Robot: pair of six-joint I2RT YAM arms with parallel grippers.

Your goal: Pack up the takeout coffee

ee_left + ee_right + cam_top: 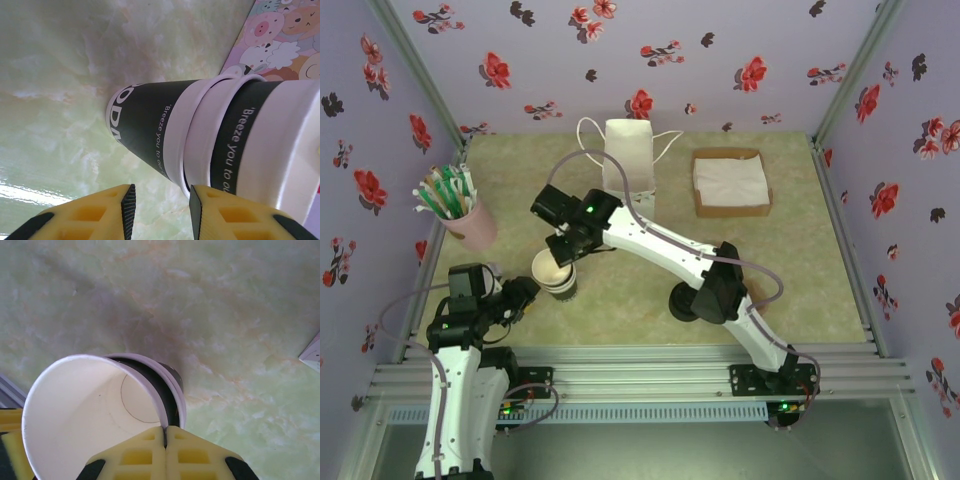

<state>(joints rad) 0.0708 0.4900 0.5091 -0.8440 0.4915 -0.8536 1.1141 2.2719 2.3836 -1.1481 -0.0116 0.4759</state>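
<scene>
From above: the right arm reaches across the green marbled worktop (800, 260), and the right hand (563, 260) is on the rim of the top cup (550, 270), open-mouthed and cream inside. It sits nested in a lower cup (566, 293) at the near left. The left hand (523, 292) sits just left of that pair. Further back there's a pink cup (472, 228) of straws (445, 190), a white paper bag (628, 160) and a cardboard box (697, 185) of napkins (732, 178). A black round shape (680, 303) lies by the right arm's elbow, half hidden. Lidded cup or loose lids, I cannot tell.

Over to the left wrist: the left hand (162, 200) has its yellow fingers (127, 205) spread with nothing between them. Just beyond is the dark-walled lower cup (145, 130), base on the worktop (60, 75), and the top cup (235, 145) stands partly out of it.

Right wrist now: the right hand (165, 432) is pressed together, pinching the rim wall of the top cup (85, 410), which tilts toward the camera. The lower cup (169, 381) peeks out behind it on the worktop (225, 300).
</scene>
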